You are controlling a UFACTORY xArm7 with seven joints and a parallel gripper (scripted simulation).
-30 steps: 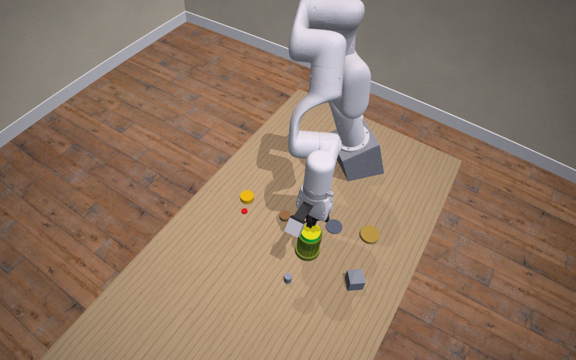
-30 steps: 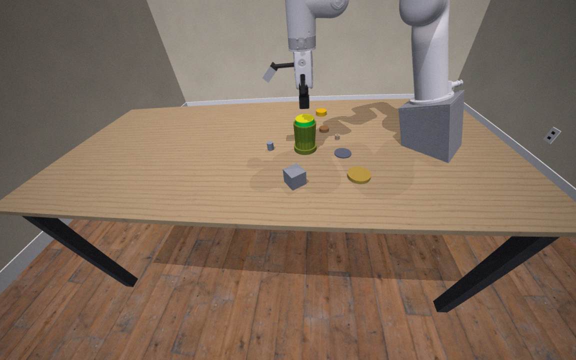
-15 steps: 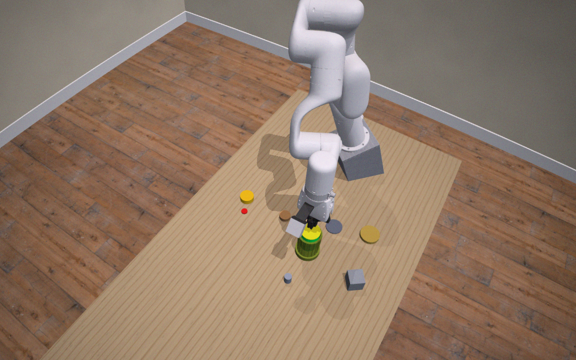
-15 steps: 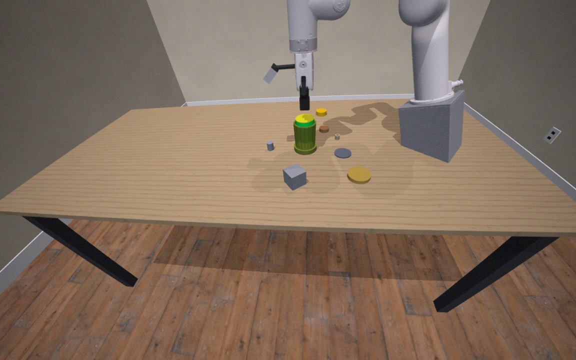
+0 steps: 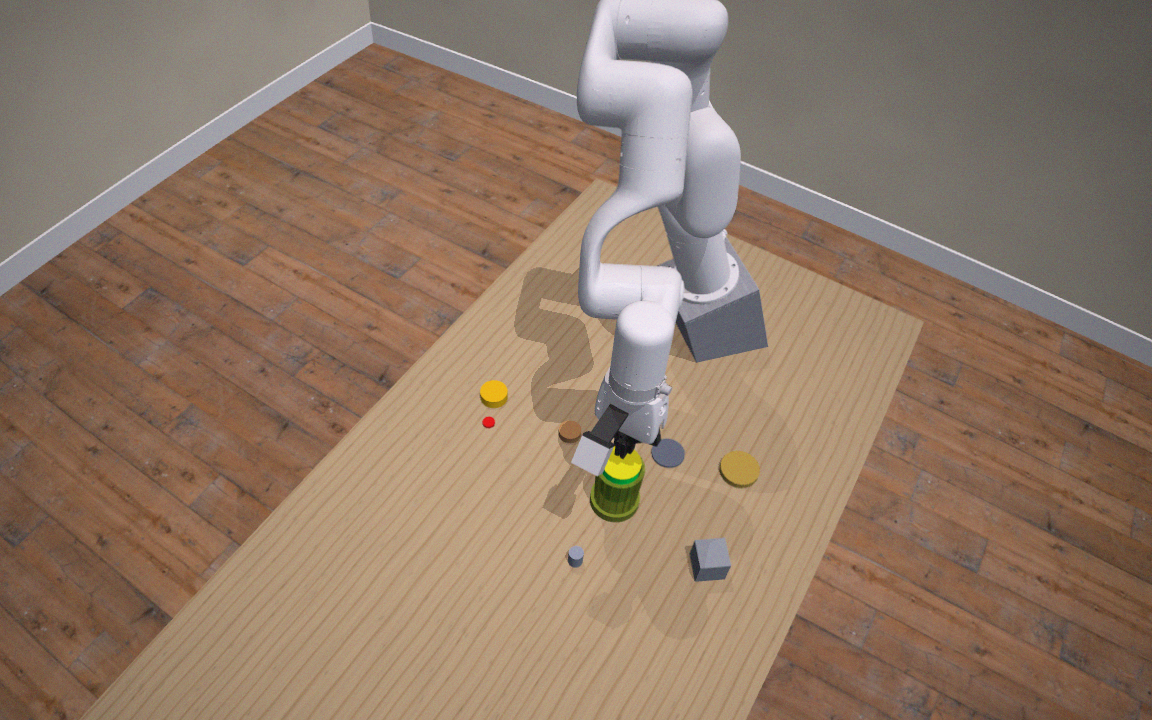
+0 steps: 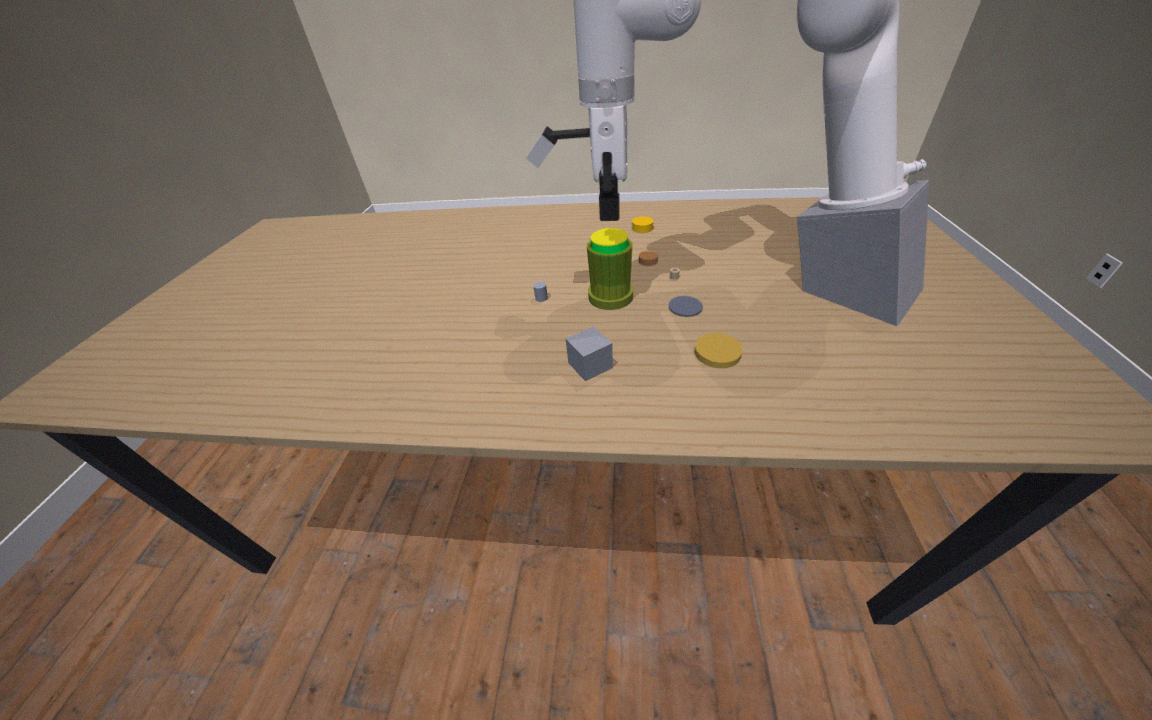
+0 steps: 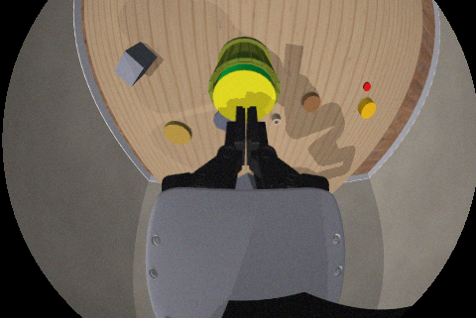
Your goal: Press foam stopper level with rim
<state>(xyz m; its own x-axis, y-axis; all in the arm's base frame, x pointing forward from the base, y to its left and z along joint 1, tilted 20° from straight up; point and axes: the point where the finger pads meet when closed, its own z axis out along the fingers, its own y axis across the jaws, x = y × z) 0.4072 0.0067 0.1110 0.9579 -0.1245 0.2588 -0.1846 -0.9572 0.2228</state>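
Note:
A green ribbed jar (image 6: 610, 274) stands upright near the middle of the table; it also shows in the overhead view (image 5: 617, 493) and the wrist view (image 7: 244, 67). A yellow foam stopper (image 6: 609, 237) sits in its mouth, its top slightly above the rim, with nothing on it; it also shows in the overhead view (image 5: 623, 467) and the wrist view (image 7: 244, 94). My gripper (image 6: 609, 213) hangs straight above the stopper with a small gap, fingers shut and empty. It also shows in the overhead view (image 5: 623, 445) and the wrist view (image 7: 246, 112).
Around the jar lie a grey cube (image 6: 588, 351), a small grey cylinder (image 6: 540, 291), a grey disc (image 6: 685, 306), a mustard disc (image 6: 717, 349), a brown disc (image 6: 648, 257), an orange disc (image 6: 643, 223) and a tiny peg (image 6: 674, 273). The arm's grey base (image 6: 864, 257) stands at the right.

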